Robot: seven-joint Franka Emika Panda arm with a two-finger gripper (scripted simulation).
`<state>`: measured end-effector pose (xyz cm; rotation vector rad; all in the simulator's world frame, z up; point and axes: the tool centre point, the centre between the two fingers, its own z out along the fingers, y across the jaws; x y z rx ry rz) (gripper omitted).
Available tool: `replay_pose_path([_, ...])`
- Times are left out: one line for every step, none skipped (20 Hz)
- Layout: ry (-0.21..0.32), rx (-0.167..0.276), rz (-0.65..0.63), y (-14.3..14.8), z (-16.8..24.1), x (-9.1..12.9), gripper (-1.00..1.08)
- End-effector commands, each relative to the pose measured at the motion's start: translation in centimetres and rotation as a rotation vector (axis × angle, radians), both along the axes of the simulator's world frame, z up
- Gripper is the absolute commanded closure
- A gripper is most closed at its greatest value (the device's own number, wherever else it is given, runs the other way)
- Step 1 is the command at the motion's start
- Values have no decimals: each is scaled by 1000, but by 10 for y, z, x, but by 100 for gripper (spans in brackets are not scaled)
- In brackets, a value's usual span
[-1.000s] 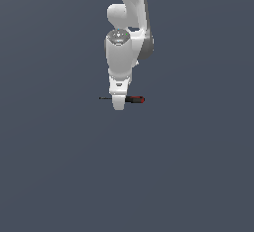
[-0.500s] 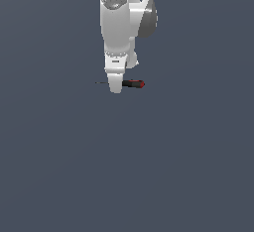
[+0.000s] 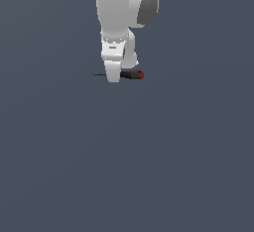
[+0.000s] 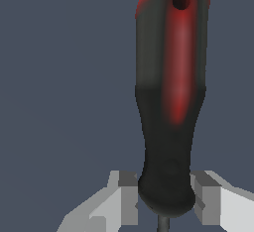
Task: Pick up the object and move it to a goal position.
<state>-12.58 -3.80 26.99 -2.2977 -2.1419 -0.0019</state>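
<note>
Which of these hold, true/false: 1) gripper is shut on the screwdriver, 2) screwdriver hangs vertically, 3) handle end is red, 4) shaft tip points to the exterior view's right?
1) True: the gripper is shut on the screwdriver, its fingers on either side of the handle's base.
2) False: it lies roughly horizontal in the exterior view.
3) True.
4) False: the thin shaft sticks out toward the exterior view's left, the red end toward the right.

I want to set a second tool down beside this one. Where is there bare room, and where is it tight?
Bare surface fills everything below the pincer in the exterior view, and both sides of it. The only crowded spot is near the top, where the pincer grips the screwdriver and the arm rises above.
</note>
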Motion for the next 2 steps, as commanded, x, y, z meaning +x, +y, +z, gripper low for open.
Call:
replay_pose_path([0, 0, 0, -1, 3, 0, 108])
replay_pose_path([1, -1, -1, -1, 3, 0, 108])
